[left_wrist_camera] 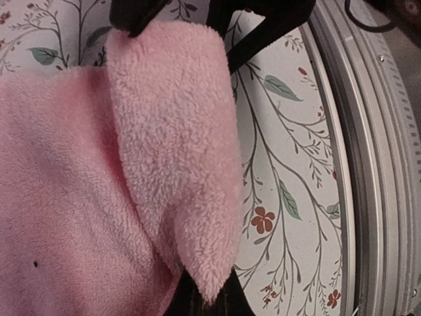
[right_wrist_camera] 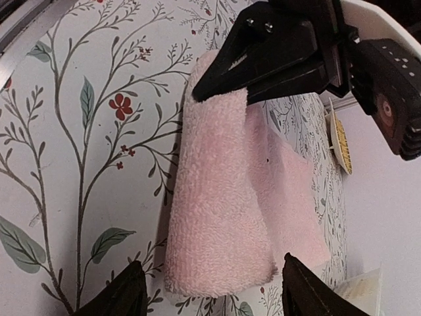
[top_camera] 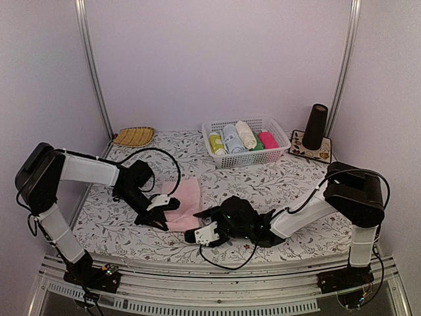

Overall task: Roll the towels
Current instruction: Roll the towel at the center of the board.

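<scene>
From above, the pink towel (top_camera: 187, 197) lies on the tabletop (top_camera: 283, 187), nearer than the basket (top_camera: 250, 158). The left end effector (top_camera: 162, 210) meets its left edge, and the right end effector (top_camera: 203, 235) sits at the front right corner.

Left wrist: the left end effector (left_wrist_camera: 204, 301) is clamped on a folded-over edge (fingers mostly hidden).

Right wrist: the right fingers (right_wrist_camera: 123, 294) are spread wide, straddling the fold's end and gripping nothing.
</scene>
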{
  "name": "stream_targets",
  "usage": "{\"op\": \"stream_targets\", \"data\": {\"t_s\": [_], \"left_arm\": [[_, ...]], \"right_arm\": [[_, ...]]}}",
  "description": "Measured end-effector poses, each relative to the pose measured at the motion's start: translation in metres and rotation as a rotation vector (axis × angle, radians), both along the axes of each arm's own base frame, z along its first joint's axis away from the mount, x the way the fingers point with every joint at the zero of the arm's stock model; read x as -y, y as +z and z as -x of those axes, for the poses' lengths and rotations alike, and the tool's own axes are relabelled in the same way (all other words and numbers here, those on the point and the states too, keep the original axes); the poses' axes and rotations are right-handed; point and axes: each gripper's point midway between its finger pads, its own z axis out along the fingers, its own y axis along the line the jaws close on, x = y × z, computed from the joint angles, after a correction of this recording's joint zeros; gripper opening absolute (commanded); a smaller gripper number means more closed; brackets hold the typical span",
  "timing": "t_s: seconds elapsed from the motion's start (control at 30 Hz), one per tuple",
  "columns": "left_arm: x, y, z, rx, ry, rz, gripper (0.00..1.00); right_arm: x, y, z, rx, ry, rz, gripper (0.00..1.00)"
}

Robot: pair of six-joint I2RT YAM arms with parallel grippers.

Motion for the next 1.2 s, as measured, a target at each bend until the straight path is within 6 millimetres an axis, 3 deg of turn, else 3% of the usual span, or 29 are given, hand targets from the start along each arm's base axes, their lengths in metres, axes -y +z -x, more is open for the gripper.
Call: {"op": "stream_targets", "data": {"t_s": [0.13, 0.3, 0.4, 0.6, 0.8, 0.9, 1.03, 1.2], "left_arm": [[-0.002, -0.001, 0.000, -0.034, -0.003, 0.000, 0.00], [-0.003, 0.000, 0.001, -0.047, -0.006, -0.001, 0.00], [-0.003, 0.000, 0.003, -0.053, -0.010, -0.002, 0.00], [-0.004, 0.000, 0.005, -0.058, -0.015, -0.003, 0.00], [-0.004, 0.000, 0.005, -0.056, -0.019, -0.003, 0.00], [-0.005, -0.001, 0.004, -0.051, -0.019, -0.006, 0.14], [-0.008, 0.003, 0.006, -0.028, -0.012, -0.010, 0.46], [-0.010, 0.029, -0.002, 0.075, 0.017, 0.040, 0.67]], "right_arm": [[-0.006, -0.008, -0.001, 0.056, 0.046, 0.037, 0.72], [-0.018, -0.004, -0.007, 0.105, 0.061, 0.033, 0.69], [-0.023, -0.008, -0.009, 0.115, 0.068, 0.037, 0.56], [-0.023, -0.019, -0.011, 0.101, 0.062, 0.054, 0.42], [-0.020, -0.023, -0.016, 0.051, 0.046, 0.056, 0.05], [-0.022, -0.026, -0.015, -0.005, 0.049, 0.068, 0.03], [-0.028, -0.025, -0.012, -0.109, 0.054, 0.078, 0.03], [-0.028, -0.028, -0.006, -0.274, 0.044, 0.073, 0.03]]}}
